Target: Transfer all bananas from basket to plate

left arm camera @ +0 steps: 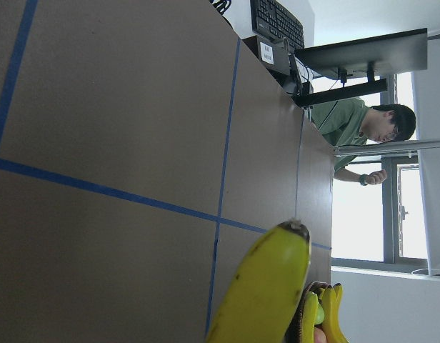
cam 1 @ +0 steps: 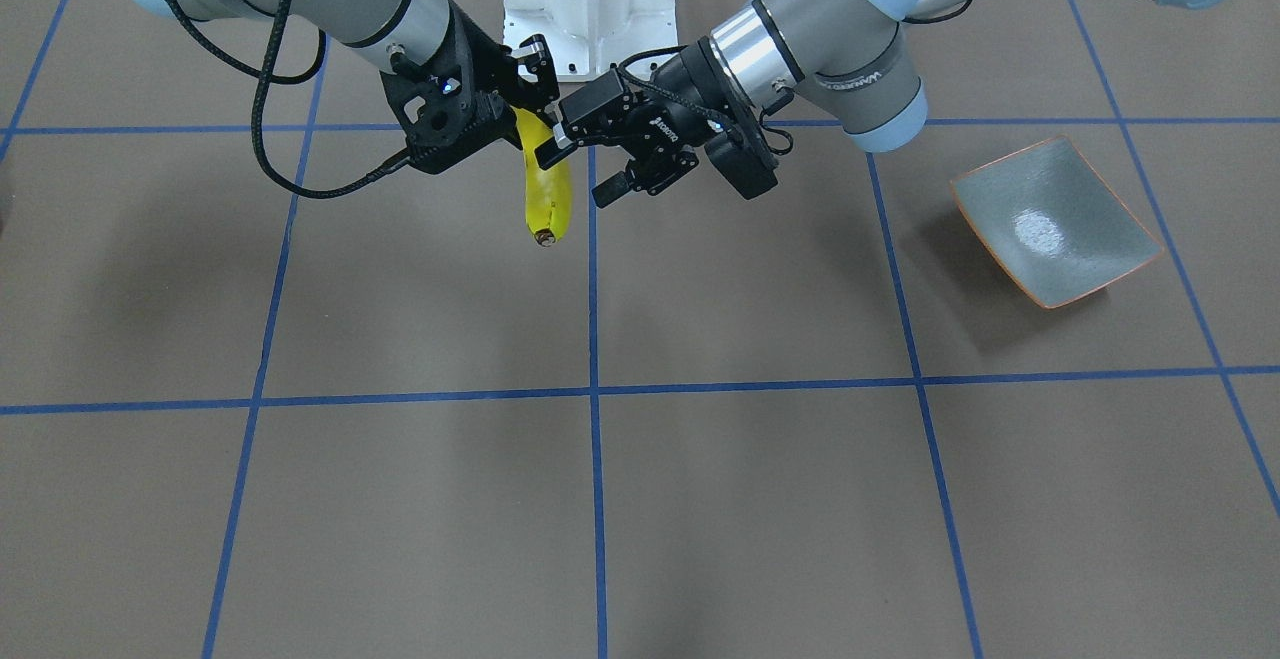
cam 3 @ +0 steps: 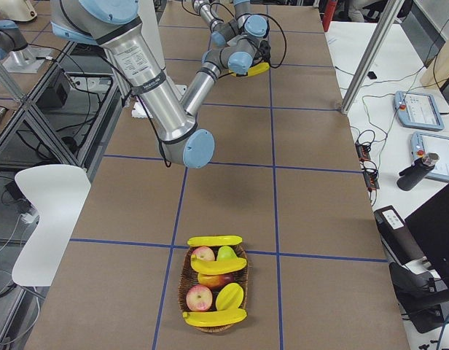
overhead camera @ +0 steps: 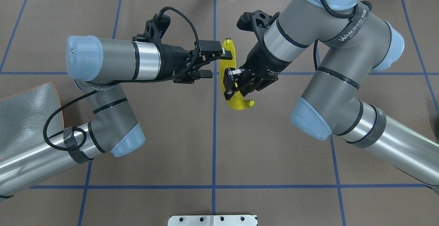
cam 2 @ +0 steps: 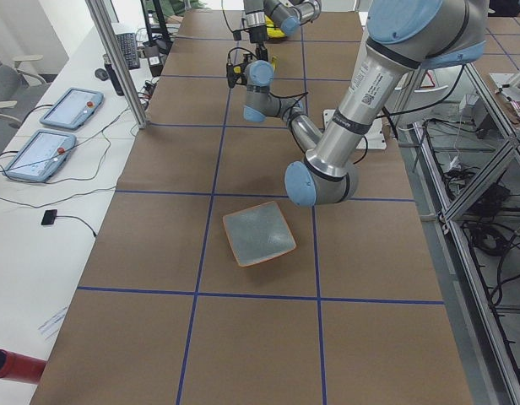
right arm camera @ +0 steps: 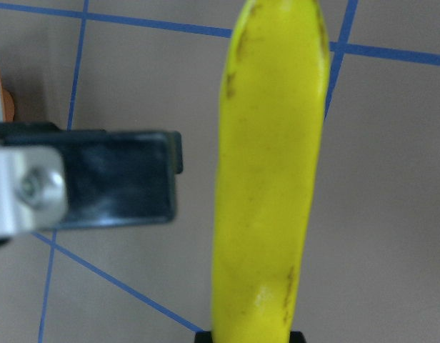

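The right gripper has its jaws closed on a banana and holds it in the air above the middle of the table. The grip is toward the end of the banana nearer the robot, and the longer free part points toward the table's far edge. The left gripper faces it from the other side with its jaws open. One of its fingers is just beside the banana's free part, and the right wrist view shows a gap between them. The plate lies on the table toward its left end. The basket stands near the table's right end, with three other bananas lying in it among other fruit
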`<state>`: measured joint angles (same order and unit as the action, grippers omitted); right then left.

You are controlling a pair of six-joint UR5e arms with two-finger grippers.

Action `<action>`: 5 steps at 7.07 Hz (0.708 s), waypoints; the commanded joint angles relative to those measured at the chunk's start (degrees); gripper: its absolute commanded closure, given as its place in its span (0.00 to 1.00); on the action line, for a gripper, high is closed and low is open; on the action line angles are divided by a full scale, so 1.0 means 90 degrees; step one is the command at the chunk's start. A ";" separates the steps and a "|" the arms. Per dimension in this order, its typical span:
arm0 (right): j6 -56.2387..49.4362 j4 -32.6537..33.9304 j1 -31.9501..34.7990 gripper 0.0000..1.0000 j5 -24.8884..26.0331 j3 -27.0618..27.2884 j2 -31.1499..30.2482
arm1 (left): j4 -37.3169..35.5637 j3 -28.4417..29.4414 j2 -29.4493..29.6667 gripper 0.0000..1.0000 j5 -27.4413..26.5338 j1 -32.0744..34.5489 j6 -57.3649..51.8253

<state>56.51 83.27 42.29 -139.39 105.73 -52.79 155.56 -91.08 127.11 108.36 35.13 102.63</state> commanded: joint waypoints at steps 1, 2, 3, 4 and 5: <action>0.0000 -0.0024 0.0018 1.00 -0.0244 0.0000 -0.0013 | 0.0040 0.0052 0.0095 0.01 -0.0106 -0.0114 -0.0007; 0.0010 -0.0034 0.0018 1.00 -0.0284 0.0000 -0.0013 | 0.0031 0.0120 0.0144 0.02 -0.0116 -0.0123 -0.0007; 0.0010 -0.0024 0.0027 1.00 -0.0381 0.0039 -0.0013 | 0.0030 0.0207 0.0192 0.02 -0.0116 -0.0124 -0.0007; 0.0010 -0.0024 0.0056 1.00 -0.0478 0.0049 -0.0023 | 0.0040 0.0295 0.0222 0.05 -0.0116 -0.0124 -0.0007; 0.0010 -0.0024 0.0057 1.00 -0.0489 0.0049 -0.0033 | 0.0040 0.0325 0.0222 0.08 -0.0106 -0.0133 -0.0007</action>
<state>56.60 83.05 42.71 -143.33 106.11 -53.00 155.89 -88.71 128.96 107.34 33.99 102.57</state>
